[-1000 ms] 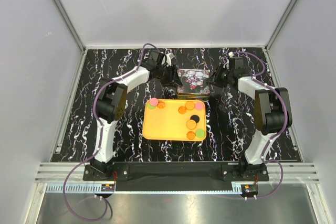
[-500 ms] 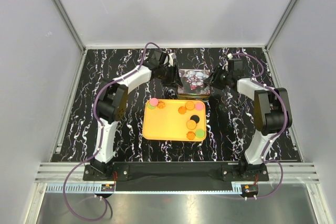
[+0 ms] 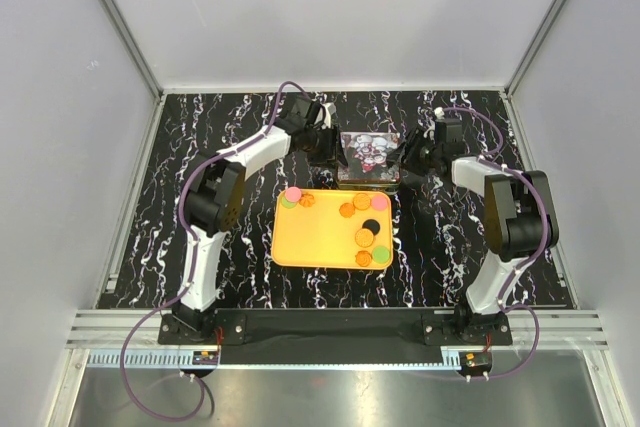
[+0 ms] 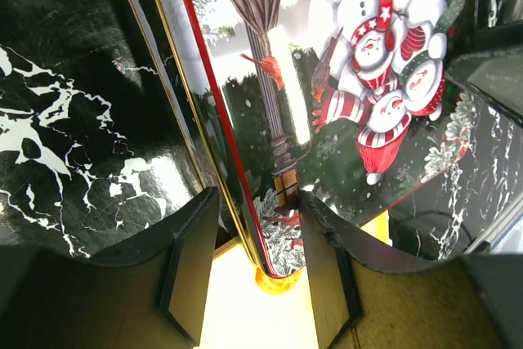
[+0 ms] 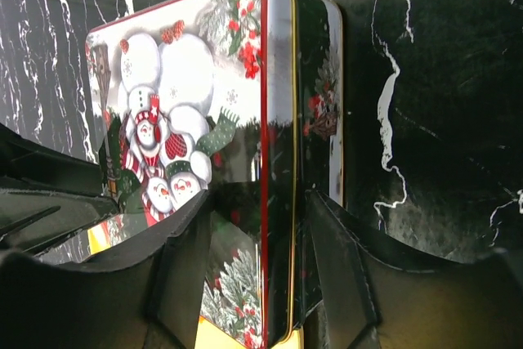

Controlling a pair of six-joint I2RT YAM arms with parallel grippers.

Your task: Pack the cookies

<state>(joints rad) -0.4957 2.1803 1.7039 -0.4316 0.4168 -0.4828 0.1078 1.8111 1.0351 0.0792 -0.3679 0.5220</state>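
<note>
Farthest left, the left claw [image 3: 328, 147] straddles the left rim of the rectangular snowman-printed metal tin [image 3: 369, 156]. The rim fills the gap between its fingers, so it reads as clenched on the tin. The tin lies straight ahead of this claw, and as far as the overhead view shows, its lid is on. On the tin's opposite side, the right claw [image 3: 408, 155] faces inward with the right rim between its fingers, but there is slack on either side of the rim, so it looks released rather than gripping. The small flat round cookies [image 3: 366, 238], mostly orange with some pink, green and black, are not in the tin. They lie behind and below both claws, toward the arm bases, on the flat yellow-orange rectangular tray [image 3: 320, 237] that sits just beside the tin on the black marbled table [image 3: 150, 247]. The tray's long axis runs left to right. Three cookies sit at its corner nearest the left claw, while most cluster on the half nearer the right claw. The right arm is therefore probably the better placed to pick them up once the lid is off.
</note>
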